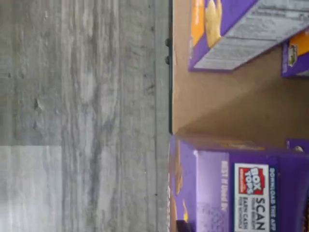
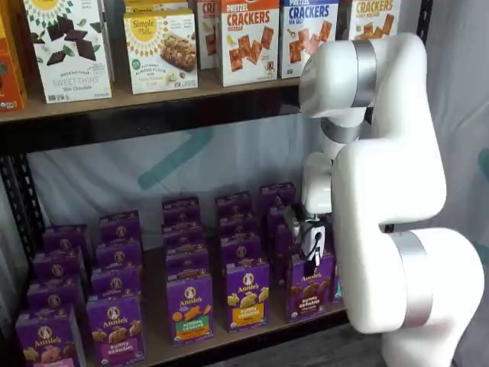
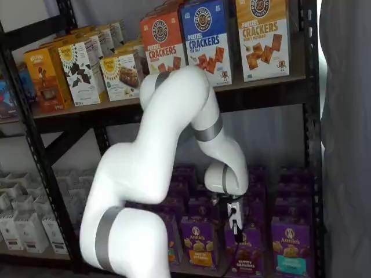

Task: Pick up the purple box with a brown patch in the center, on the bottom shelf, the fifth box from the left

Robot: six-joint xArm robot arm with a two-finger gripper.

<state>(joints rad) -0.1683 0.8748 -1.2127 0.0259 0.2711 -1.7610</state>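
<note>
The purple box (image 2: 309, 289) with dark brown bunny cookies stands upright at the front of the bottom shelf (image 2: 157, 348), right of a yellow-banded carton; it also shows in a shelf view (image 3: 243, 258). My gripper (image 2: 312, 260) hangs straight down at the box, black fingers close to the carton, and also shows in a shelf view (image 3: 236, 227). No gap between the fingers shows. The wrist view shows a purple carton top (image 1: 251, 193) with a Box Tops label very close, beside bare shelf deck (image 1: 217, 101).
Rows of other purple Annie's cartons (image 2: 246, 294) fill the bottom shelf left of and behind the box. A teal-banded carton (image 3: 290, 249) stands to its right. Cracker boxes (image 2: 248, 38) stand on the upper deck. My white arm (image 2: 390, 191) stands in front of the rack's right side.
</note>
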